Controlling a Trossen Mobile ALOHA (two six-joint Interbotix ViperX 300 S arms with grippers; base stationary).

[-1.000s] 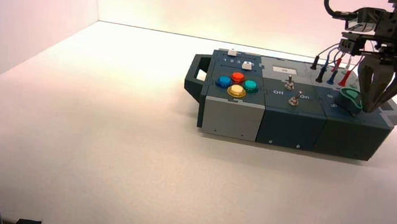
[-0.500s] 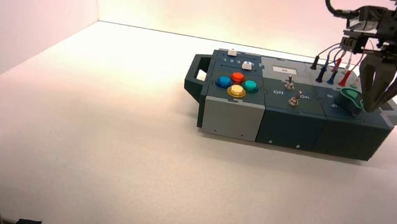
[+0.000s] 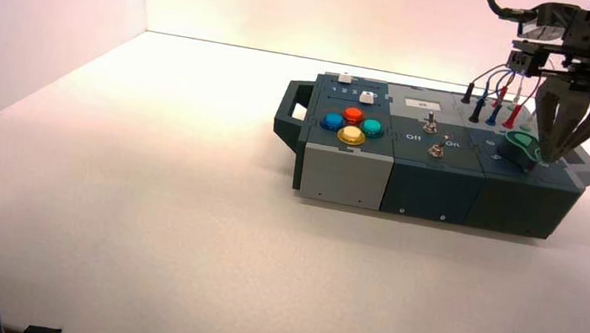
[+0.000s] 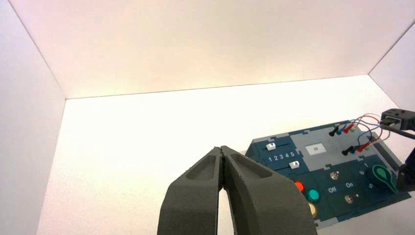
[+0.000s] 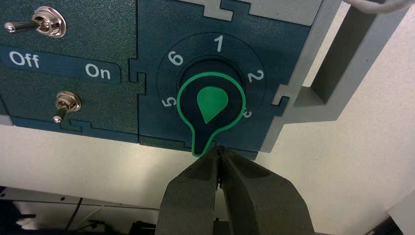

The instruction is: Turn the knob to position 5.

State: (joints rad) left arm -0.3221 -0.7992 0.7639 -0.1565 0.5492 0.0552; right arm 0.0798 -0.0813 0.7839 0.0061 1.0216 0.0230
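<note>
The box [image 3: 436,163] sits on a white table [image 3: 143,199], at about 2 o'clock in the high view. The knob [image 3: 521,147], green and teardrop-shaped, is on the box's right-end panel, right of two metal toggle switches [image 3: 434,135].

The right arm reaches down from above, its wrist nearly vertical. The right gripper [image 3: 562,157] hangs at the knob's right edge, fingers pointing down at the panel. In the right wrist view the gripper [image 5: 219,152] has its fingers pressed together with nothing between them, the tips just at the end of the knob's pointer.

On the dial ring, the pointer aims at about 6 o'clock in that view, between the 5 [image 5: 170,102] and a half-hidden numeral on the other side. The 6, 1 and 2 run round the far side of the ring.

The left gripper [image 4: 223,149] is held well back from the box, fingers closed and empty.
</note>
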